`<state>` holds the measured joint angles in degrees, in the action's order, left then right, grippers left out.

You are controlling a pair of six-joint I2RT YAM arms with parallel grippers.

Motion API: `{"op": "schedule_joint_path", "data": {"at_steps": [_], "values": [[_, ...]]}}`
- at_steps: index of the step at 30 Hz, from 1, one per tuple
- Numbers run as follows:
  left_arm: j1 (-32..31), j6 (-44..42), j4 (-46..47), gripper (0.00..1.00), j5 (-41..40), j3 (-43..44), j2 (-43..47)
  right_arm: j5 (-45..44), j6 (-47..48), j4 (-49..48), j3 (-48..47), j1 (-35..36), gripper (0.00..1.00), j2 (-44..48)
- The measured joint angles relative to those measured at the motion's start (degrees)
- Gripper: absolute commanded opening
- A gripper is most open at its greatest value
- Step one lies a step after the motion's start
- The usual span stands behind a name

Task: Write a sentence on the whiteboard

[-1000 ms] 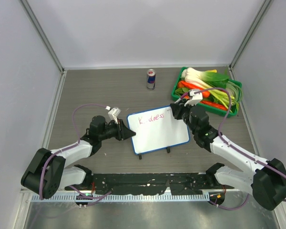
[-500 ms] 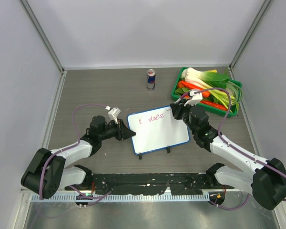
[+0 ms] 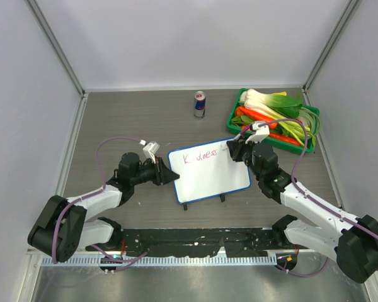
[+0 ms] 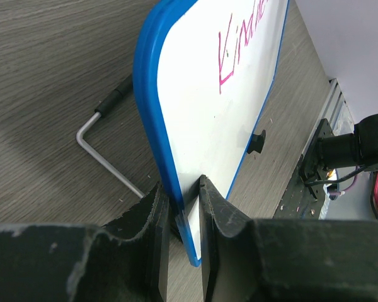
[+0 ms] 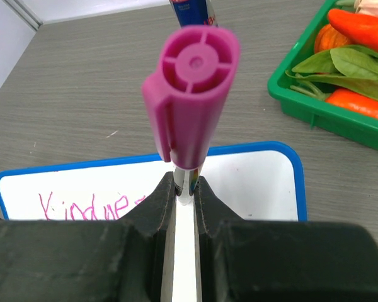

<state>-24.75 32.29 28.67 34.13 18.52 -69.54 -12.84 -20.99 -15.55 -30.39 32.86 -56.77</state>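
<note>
The whiteboard (image 3: 211, 176), white with a blue rim and two black feet, stands mid-table. It also shows in the left wrist view (image 4: 208, 107) and the right wrist view (image 5: 258, 182). A magenta word (image 3: 200, 156) runs along its top; it shows too in the left wrist view (image 4: 239, 44) and the right wrist view (image 5: 82, 204). My left gripper (image 3: 170, 178) is shut on the board's left edge (image 4: 184, 207). My right gripper (image 3: 234, 148) is shut on a magenta marker (image 5: 190, 94) at the board's upper right; its tip is hidden.
A blue drink can (image 3: 200, 104) stands at the back. A green tray (image 3: 310, 146) of vegetables sits at the back right, close behind my right wrist. A bent metal rod (image 4: 107, 160) lies on the table behind the board.
My right gripper with the marker has shifted slightly down the board. The word has gained a stroke at its end. The left arm and board have not moved.
</note>
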Motion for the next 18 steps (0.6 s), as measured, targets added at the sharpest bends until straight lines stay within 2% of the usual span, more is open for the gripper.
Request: {"op": "schedule_joint_path", "data": {"at_steps": [18], "values": [[-0.02,0.00,0.00,0.00,0.00,0.00,0.00,1.42,-0.42,1.27,1.36,0.00,0.01,1.03]]}}
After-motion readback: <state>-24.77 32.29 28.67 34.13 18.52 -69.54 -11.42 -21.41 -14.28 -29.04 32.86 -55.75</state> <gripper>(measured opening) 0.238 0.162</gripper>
